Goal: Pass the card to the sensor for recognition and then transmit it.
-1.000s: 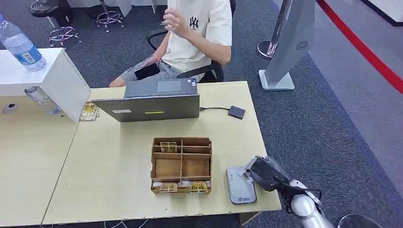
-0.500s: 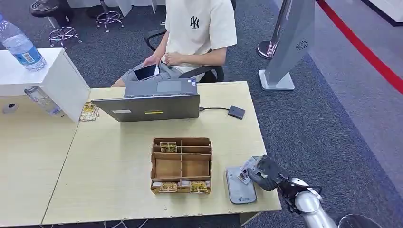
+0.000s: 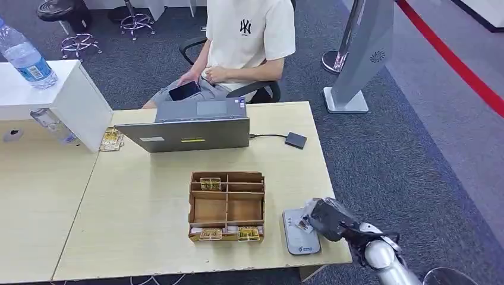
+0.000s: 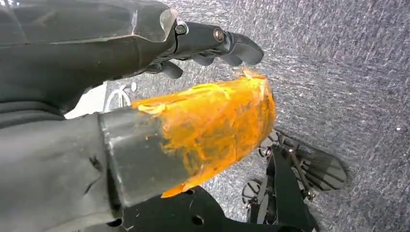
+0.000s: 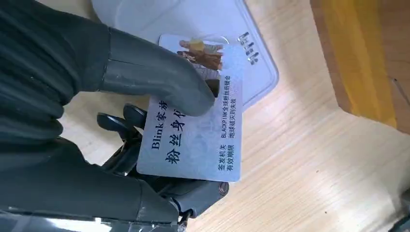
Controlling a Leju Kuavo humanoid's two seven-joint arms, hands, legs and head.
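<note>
— Where was the card?
— In the right hand, pinched under the thumb above the grey sensor near the table's front right corner. It read "Blink" and "BLACKPINK", plus Chinese print.
— The left hand?
— Fingers curled, holding nothing, over carpet.
— Farther back?
— A wooden organizer, then a laptop; the seated person's shirt bore "NY".
</note>
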